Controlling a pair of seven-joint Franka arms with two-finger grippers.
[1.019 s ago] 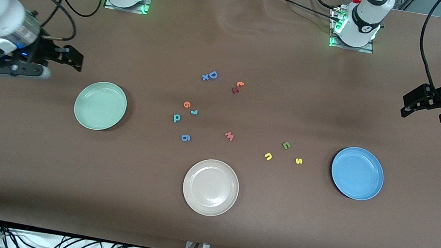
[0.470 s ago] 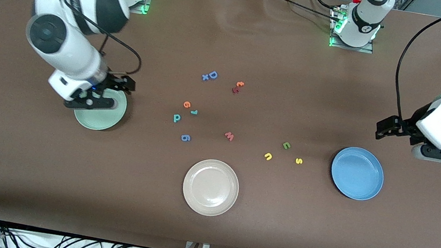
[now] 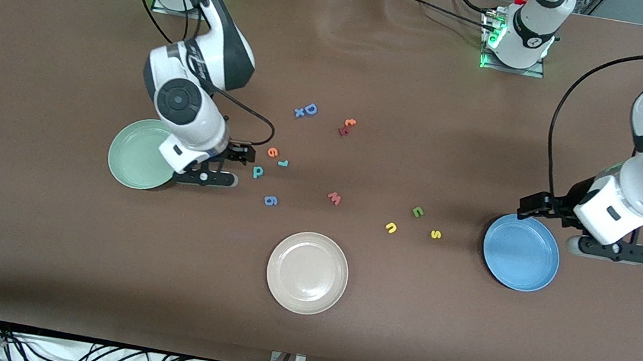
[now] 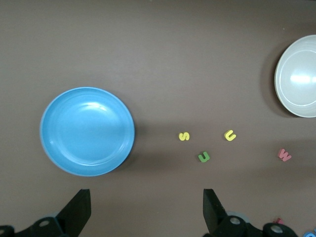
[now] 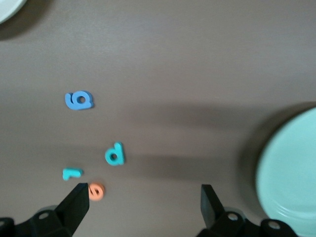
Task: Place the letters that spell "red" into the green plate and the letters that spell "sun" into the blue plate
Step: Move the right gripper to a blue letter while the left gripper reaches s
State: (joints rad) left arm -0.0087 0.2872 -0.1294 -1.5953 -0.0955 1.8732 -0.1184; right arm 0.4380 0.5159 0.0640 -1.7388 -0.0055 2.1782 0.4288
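bare tabletop [image 3: 23, 212] around scattered letters, beige plate [image 3: 307, 272] nearest the front camera

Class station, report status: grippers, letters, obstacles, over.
Right gripper open beside teal foam "d". Left gripper open over round blue plate. No letters plated.

The round pale mint-green plate [image 3: 137, 154] is partly hidden at its three-o'clock rim by the right arm's wrist.
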